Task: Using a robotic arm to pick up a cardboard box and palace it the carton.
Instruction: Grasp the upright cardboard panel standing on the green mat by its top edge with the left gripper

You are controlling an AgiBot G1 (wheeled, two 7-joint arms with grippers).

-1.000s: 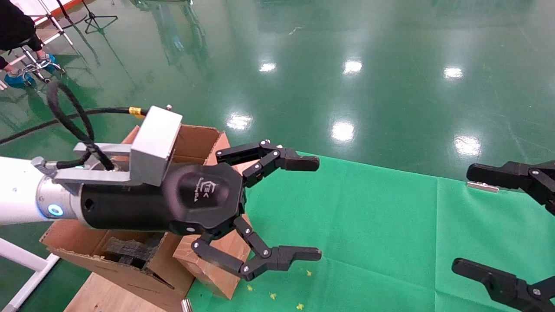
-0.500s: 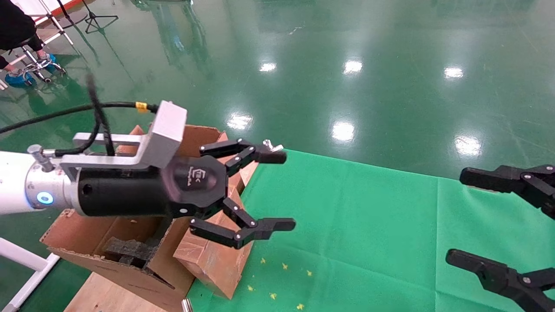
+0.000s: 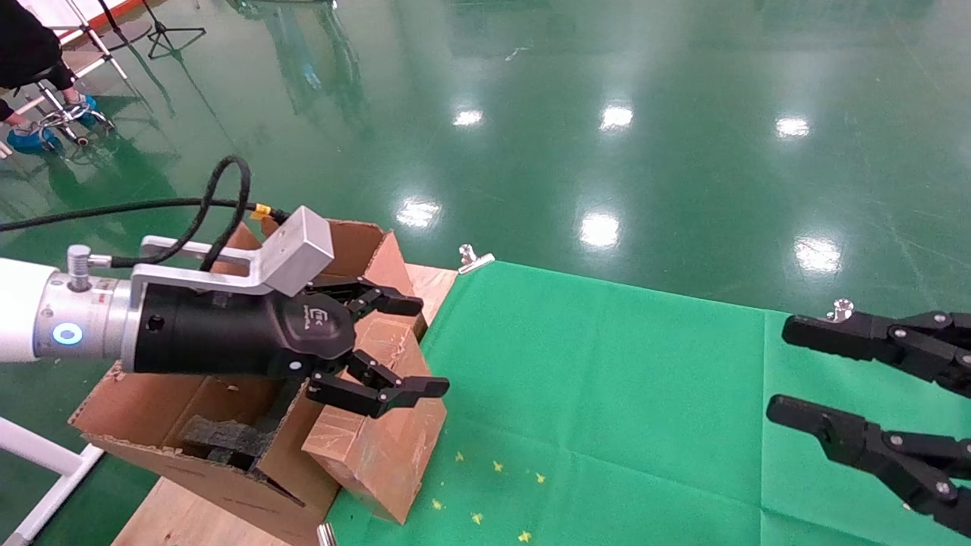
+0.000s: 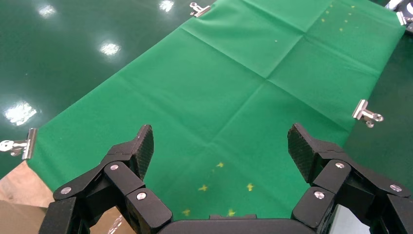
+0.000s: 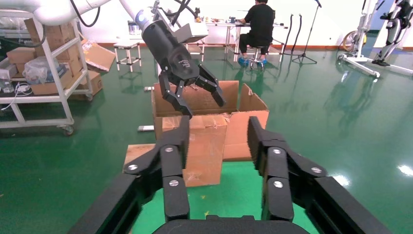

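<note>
At the far left the carton stands with its ragged flaps up and black foam blocks inside; leaning against its right wall, tilted, on the edge of the green cloth, is the small scuffed cardboard box; the left gripper on the robotic arm hovers just above the box's upper end with its jaws spread wide and nothing between them; from here the risk, as I judge it, is a poor grip; the box sits askew, so jaws closing on a slanted face could slip off or push it along the cloth; a descent drifting leftward could catch a carton flap and bend it across the opening; even once lifted, the box might snag on the flaps or land on the foam rather than settle inside; far right, the right gripper waits over the cloth, jaws apart and empty, well away from the box.
</note>
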